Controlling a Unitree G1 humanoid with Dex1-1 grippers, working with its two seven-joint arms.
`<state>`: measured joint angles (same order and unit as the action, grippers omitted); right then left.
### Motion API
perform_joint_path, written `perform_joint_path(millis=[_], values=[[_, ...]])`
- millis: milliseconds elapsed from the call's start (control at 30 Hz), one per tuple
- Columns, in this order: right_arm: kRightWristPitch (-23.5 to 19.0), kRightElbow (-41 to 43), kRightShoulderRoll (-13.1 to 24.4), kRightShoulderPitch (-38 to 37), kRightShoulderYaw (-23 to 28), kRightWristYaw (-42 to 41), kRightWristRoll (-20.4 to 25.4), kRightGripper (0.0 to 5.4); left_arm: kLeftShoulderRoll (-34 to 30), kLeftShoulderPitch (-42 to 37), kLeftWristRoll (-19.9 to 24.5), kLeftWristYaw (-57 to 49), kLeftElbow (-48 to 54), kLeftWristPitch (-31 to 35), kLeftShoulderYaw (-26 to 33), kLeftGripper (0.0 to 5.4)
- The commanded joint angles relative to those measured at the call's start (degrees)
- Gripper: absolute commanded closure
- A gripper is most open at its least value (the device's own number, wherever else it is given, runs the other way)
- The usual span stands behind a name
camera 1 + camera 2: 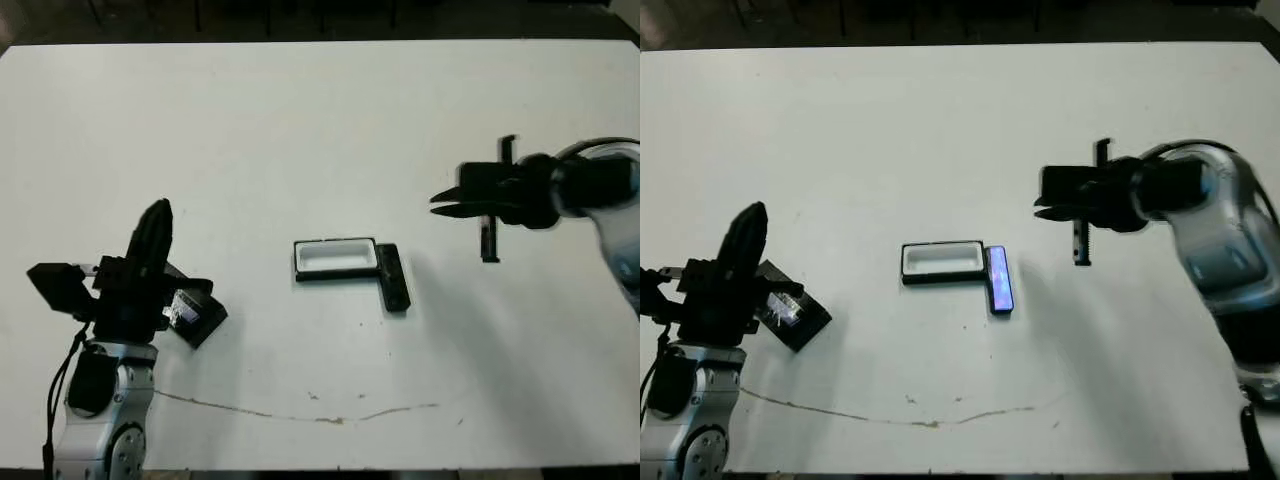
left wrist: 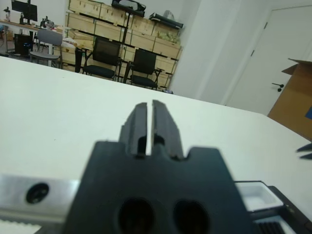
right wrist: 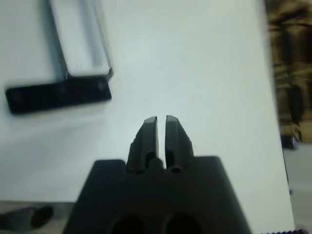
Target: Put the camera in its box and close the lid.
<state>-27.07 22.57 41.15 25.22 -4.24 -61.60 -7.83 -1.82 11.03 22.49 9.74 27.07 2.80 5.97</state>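
Left eye view puts the left gripper [image 1: 157,222] at the near left, raised off the white table [image 1: 300,130] with its 2 fingers pointing up and away, pressed almost together and empty, a thin slit showing between them in the left wrist view. Just right of that arm the lid [image 1: 195,315] lies tilted on the table, partly covered by the arm; its silvery patch is easier to see in the right eye view. Near the middle sits the box [image 1: 336,259], open, white lining showing, and the camera [image 1: 393,277] lies on the table touching the box's right end, crosswise to it. Only the right eye view shows the camera's bluish-purple screen; in the left eye view it reads plain black. At the right, the right gripper [image 1: 440,202] hovers above the table, well apart from the camera, tilted down and pointing left, its fingers nearly together with nothing between them.
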Motion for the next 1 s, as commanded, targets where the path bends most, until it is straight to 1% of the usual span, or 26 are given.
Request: perform_joint_path(millis=[33,67,100,133,233,300,333,433,500,600,733,800,900,1000], values=[[-7.0,12.3,-6.5,-11.4,8.0,7.9,5.7,5.40,0.0,1.1,-0.1,-0.3,-0.7,0.8,-0.2,5.39],[-7.8,15.3,-9.6,-14.9,9.9,10.9,7.8,5.40,0.1,1.1,0.0,-0.3,-0.8,0.8,-0.2,5.39],[-7.4,17.4,-12.4,-18.0,11.0,13.7,9.5,5.40,0.1,1.1,0.0,-0.4,-0.8,0.8,-0.3,5.39],[-6.0,19.0,-15.3,-21.3,11.5,16.5,10.9,5.40,0.2,1.1,0.0,-0.4,-0.9,0.7,-0.4,5.39],[0.0,22.7,-22.8,-30.8,10.0,24.1,13.2,5.40,0.3,1.0,0.0,-0.2,-1.3,0.4,-0.6,5.39],[2.3,24.2,-26.5,-35.2,8.1,28.5,13.8,5.40,0.4,1.1,-0.1,-0.3,-1.5,0.5,-0.7,5.39],[2.2,25.2,-28.1,-36.9,7.0,30.8,13.9,5.40,0.4,1.1,-0.1,-0.2,-1.6,0.5,-0.8,5.39],[-3.0,29.4,-31.8,-40.6,2.9,38.8,12.3,5.40,0.4,1.1,0.0,0.2,-2.1,0.1,-1.0,5.39],[-3.4,29.8,-33.5,-42.3,0.1,43.0,11.1,5.31,0.4,1.2,-0.3,0.1,-2.2,-0.2,-1.1,5.40],[-0.3,27.0,-35.7,-43.7,-2.9,47.3,10.6,4.96,0.7,1.3,0.1,0.3,-2.5,-0.3,-1.3,5.40],[2.9,23.6,-36.1,-44.6,-7.4,51.3,7.9,4.30,1.0,1.6,-0.5,0.3,-3.2,-1.2,-1.7,5.40],[5.7,21.5,-36.4,-45.0,-9.5,53.4,5.9,3.95,1.2,1.9,-0.7,0.0,-3.1,-1.1,-1.9,5.40],[9.3,18.4,-37.1,-45.8,-12.0,55.9,4.2,3.43,1.4,2.2,-0.9,-0.1,-3.0,-1.1,-2.1,5.40],[11.7,15.2,-38.0,-46.3,-14.2,58.5,2.5,2.93,1.6,2.3,-0.5,0.1,-3.2,-1.3,-2.1,5.40]])
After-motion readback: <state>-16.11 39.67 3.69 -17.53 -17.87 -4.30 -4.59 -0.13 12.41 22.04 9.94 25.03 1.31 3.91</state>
